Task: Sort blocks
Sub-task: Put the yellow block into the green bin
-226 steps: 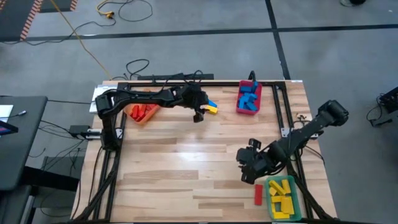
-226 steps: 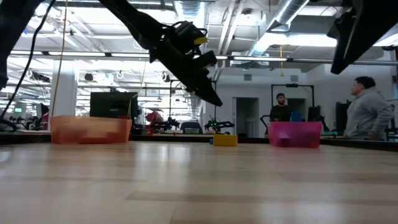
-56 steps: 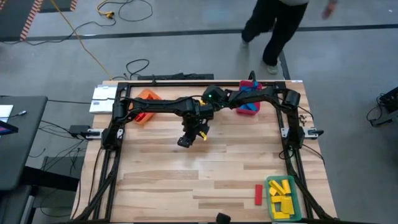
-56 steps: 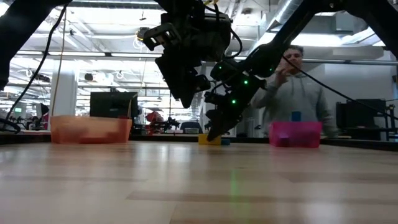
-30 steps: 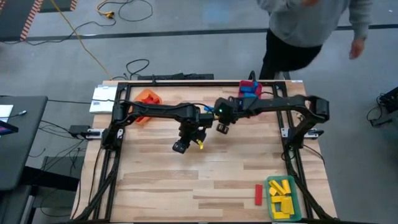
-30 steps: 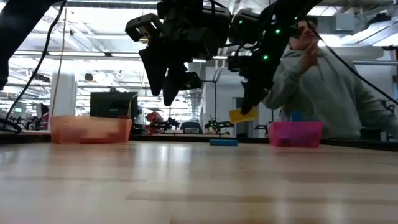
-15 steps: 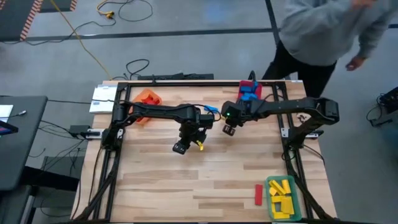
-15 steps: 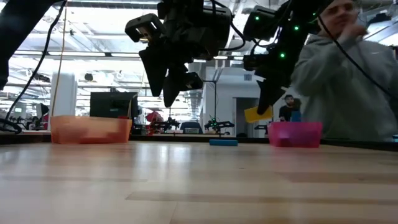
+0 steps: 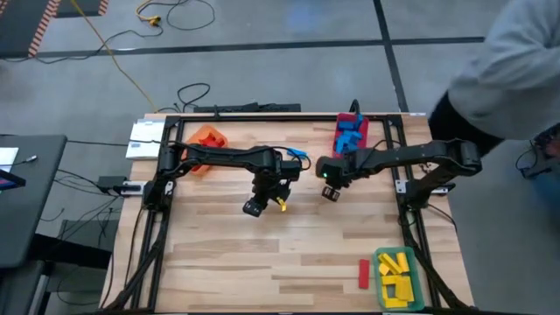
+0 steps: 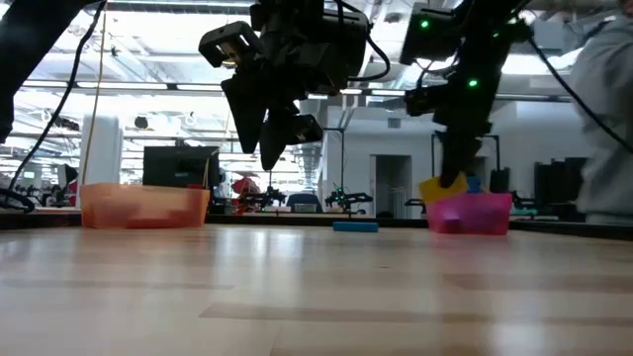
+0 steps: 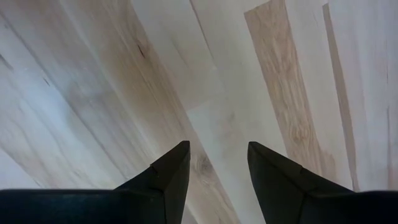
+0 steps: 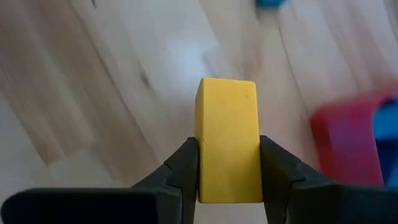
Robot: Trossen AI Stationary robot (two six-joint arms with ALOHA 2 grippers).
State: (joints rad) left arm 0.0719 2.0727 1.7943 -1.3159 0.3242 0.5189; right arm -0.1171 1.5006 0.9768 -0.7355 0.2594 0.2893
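From above: two dark arms reach over a wooden counter (image 9: pixel 219 254). The right gripper (image 9: pixel 330 192) hangs above the middle of the counter, near the red bin (image 9: pixel 349 140) of blue blocks at the far edge. The left gripper (image 9: pixel 254 206) waits mid-counter. A loose blue block (image 9: pixel 297 157) lies between the arms near the far edge. A green bin (image 9: pixel 400 278) of yellow blocks sits at the near right corner with a red block (image 9: pixel 363 274) beside it, and an orange bin (image 9: pixel 205 143) stands at the far left.

From counter height: the right gripper carries a yellow block (image 10: pixel 440 188) well clear of the surface, probably so it can travel to the green bin.

Left wrist: the fingers (image 11: pixel 168 177) are spread with only bare wood between them.

Right wrist: the fingers (image 12: pixel 186 171) pinch the yellow block by its long sides, one end jutting forward.
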